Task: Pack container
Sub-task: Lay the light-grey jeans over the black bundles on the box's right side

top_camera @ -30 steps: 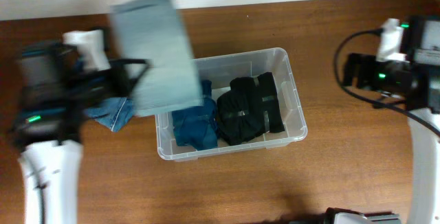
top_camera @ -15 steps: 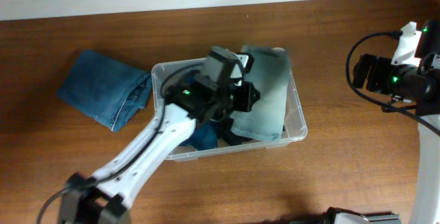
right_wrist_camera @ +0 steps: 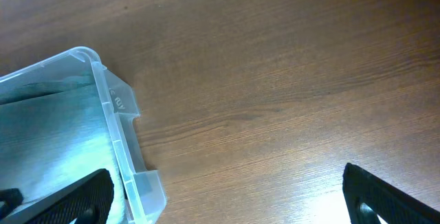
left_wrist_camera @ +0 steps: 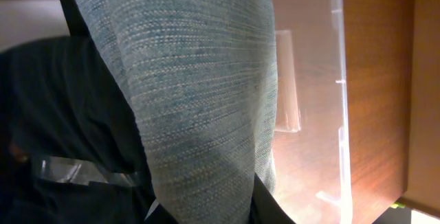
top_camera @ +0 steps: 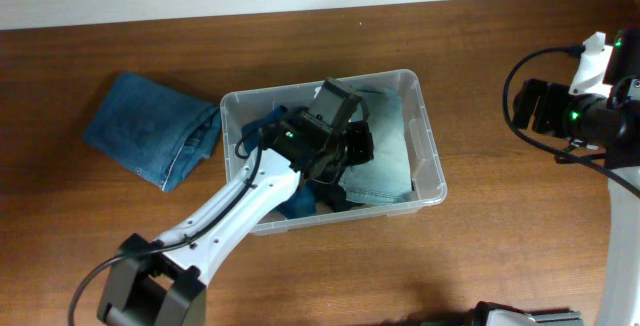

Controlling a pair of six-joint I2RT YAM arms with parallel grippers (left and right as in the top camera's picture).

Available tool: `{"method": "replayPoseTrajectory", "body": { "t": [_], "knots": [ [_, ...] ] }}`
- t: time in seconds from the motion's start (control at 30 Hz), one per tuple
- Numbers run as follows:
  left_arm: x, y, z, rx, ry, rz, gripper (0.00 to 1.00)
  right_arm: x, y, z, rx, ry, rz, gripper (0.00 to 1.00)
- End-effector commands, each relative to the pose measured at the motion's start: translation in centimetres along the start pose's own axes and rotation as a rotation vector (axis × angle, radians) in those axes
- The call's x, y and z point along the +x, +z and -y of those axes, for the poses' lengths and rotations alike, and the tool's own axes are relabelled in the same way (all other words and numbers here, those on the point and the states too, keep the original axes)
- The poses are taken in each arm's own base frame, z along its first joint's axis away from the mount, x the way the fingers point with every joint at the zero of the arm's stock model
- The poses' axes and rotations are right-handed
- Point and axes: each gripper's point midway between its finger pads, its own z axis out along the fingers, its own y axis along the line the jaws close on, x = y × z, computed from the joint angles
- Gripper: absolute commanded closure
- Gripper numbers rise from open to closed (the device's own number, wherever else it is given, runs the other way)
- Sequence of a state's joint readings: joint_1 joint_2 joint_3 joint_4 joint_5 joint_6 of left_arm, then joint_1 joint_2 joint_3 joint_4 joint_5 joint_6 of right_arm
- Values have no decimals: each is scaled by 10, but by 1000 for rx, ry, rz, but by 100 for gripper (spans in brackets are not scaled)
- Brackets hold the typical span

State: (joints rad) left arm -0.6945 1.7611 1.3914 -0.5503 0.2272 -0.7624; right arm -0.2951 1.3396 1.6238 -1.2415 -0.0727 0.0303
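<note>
The clear plastic container (top_camera: 432, 166) stands mid-table and holds a black garment (top_camera: 355, 144) and a dark blue garment (top_camera: 298, 202). My left gripper (top_camera: 345, 151) is down inside it, shut on a folded grey-green garment (top_camera: 385, 151) that lies over the right half. In the left wrist view the grey-green garment (left_wrist_camera: 199, 93) fills the frame between my fingers, with the container wall (left_wrist_camera: 340, 100) at the right. My right gripper (right_wrist_camera: 227, 196) is open and empty over bare table, off the container's corner (right_wrist_camera: 113, 100).
A folded blue denim garment (top_camera: 150, 131) lies on the table left of the container. The right arm (top_camera: 585, 111) with its cables is at the right edge of the wooden table (top_camera: 480, 256).
My left gripper carried the grey-green garment from the left side over the container and lowered it onto the black garment inside. The denim garment came fully into view. The right arm has barely moved.
</note>
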Motion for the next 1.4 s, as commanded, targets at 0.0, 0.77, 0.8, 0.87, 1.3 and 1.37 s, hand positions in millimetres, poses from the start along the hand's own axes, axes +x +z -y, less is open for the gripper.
{"method": "replayPoseTrajectory", "body": {
  "t": [0.0,0.77,0.8,0.87,1.3,1.37],
  "knots": [
    [5,21,0,-22,-112,-10,99,1,-2,-2,-21,16,4,1],
    [-122,-112,-98,-180,22,378,1,1,-2,-2,-21,16,4,1],
    [-132,-126,-111,-209,26,413,1,1,-2,-2,-21,16,4,2],
    [-145,-148,-138,-244,-18,461,1,1,-2,-2,-21,16,4,2],
    [-97,-151,-363,-492,-692,244,1,2,7,-2,-20,14,-22,1],
    [-90,-147,-386,-511,-740,225,1,2,8,-2,-20,15,-26,2]
  ]
}}
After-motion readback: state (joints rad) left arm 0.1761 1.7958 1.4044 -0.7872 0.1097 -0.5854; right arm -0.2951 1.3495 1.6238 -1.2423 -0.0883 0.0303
